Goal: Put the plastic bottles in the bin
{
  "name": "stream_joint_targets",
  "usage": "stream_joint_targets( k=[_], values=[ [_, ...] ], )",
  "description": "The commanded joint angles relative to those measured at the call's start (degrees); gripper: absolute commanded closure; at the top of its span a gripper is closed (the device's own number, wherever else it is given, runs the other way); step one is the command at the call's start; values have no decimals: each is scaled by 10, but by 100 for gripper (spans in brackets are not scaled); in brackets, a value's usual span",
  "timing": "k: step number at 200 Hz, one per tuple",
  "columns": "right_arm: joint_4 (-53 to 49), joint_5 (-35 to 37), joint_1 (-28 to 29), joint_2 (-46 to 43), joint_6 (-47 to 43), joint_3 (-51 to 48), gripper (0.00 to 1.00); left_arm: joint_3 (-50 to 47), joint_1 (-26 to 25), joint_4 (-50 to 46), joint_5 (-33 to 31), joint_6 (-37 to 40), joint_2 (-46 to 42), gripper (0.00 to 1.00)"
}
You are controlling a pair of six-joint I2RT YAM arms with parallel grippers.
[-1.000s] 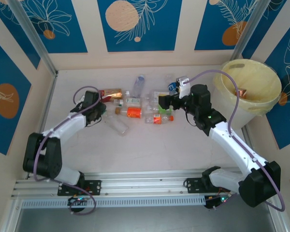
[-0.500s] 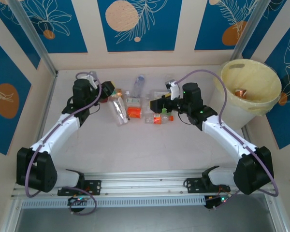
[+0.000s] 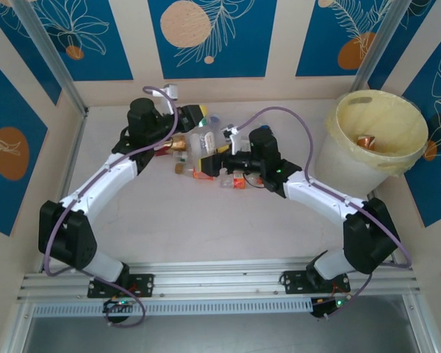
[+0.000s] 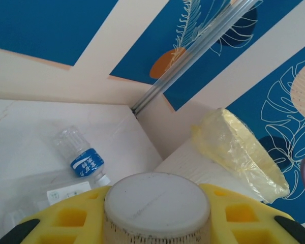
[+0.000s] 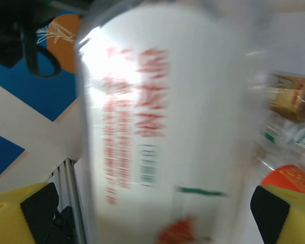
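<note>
My left gripper [image 3: 194, 118] is shut on the white cap [image 4: 156, 203] of a clear bottle [image 3: 203, 142], which hangs above the pile at the table's back middle. The right gripper [image 3: 219, 153] is open, and that bottle's white red-printed label [image 5: 168, 127] sits blurred between its wide-spread yellow fingers [image 5: 20, 208]. Several more plastic bottles lie below, among them orange-labelled ones [image 3: 203, 171], a copper-red one [image 3: 173, 145] and a blue-labelled one [image 4: 85, 160]. The pale yellow bin [image 3: 382, 121] stands at the far right with a copper-red bottle [image 3: 367, 141] inside.
The walls close the table in at the back and on both sides. The metal post [image 4: 193, 56] stands in the back right corner next to the bin [image 4: 239, 147]. The near half of the table [image 3: 220, 228] is bare.
The left arm has swung toward the back and to the right, lifting the clear bottle off the table. The right gripper has moved left until it faces that bottle.
</note>
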Motion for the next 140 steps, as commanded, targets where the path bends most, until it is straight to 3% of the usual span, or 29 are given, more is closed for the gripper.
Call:
stream_joint_targets(
  k=[1, 29, 50, 72, 99, 130, 140],
  values=[
    [29, 50, 27, 14, -20, 22, 1, 25, -7, 13, 12, 9, 11, 100],
    [33, 111, 37, 27, -3, 10, 0, 25, -7, 15, -3, -3, 12, 100],
    [48, 137, 39, 30, 16, -1, 20, 23, -7, 14, 3, -11, 15, 100],
    [34, 131, 41, 33, 11, 4, 31, 19, -7, 21, 16, -15, 19, 100],
    [43, 145, 42, 16, -4, -18, 46, 10, -7, 20, 15, -8, 15, 85],
    [28, 140, 38, 3, -27, -26, 51, 8, -7, 30, 41, -7, 18, 76],
    [22, 136, 37, 1, -30, -26, 51, 9, -7, 36, 48, -12, 21, 64]
  ],
)
